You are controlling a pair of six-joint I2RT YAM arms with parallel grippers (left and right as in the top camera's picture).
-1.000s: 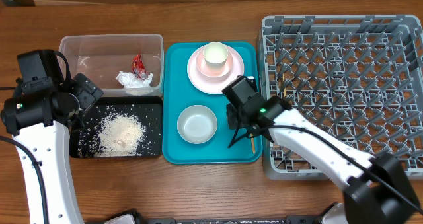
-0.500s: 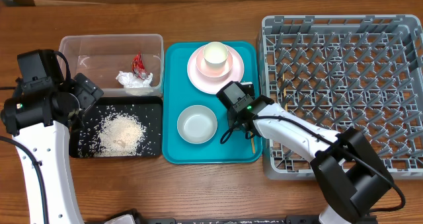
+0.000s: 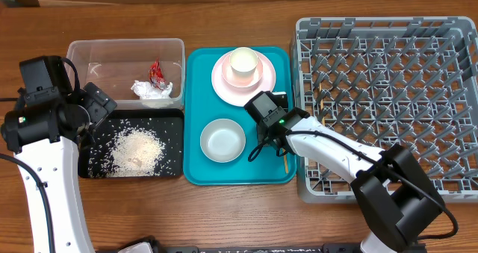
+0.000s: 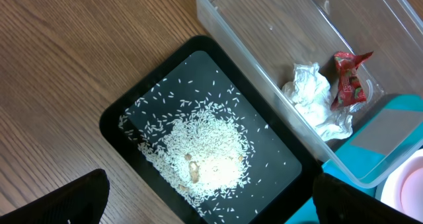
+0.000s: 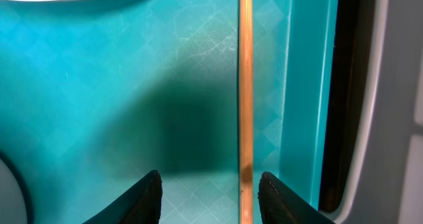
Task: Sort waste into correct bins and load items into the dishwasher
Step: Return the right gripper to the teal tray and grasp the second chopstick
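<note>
The right pincer (image 5: 210, 199), fingers apart, straddles the chopstick (image 5: 246, 85) (likely thin, stiff, light, roll-prone); best gripped mid-length.

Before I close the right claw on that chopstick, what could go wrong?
The chopstick lies flat on the teal tray beside its raised rim, off-centre in the open right claw; closing may roll it instead of pinching it. The white bowl sits close by; a sideways swing could knock it.
</note>
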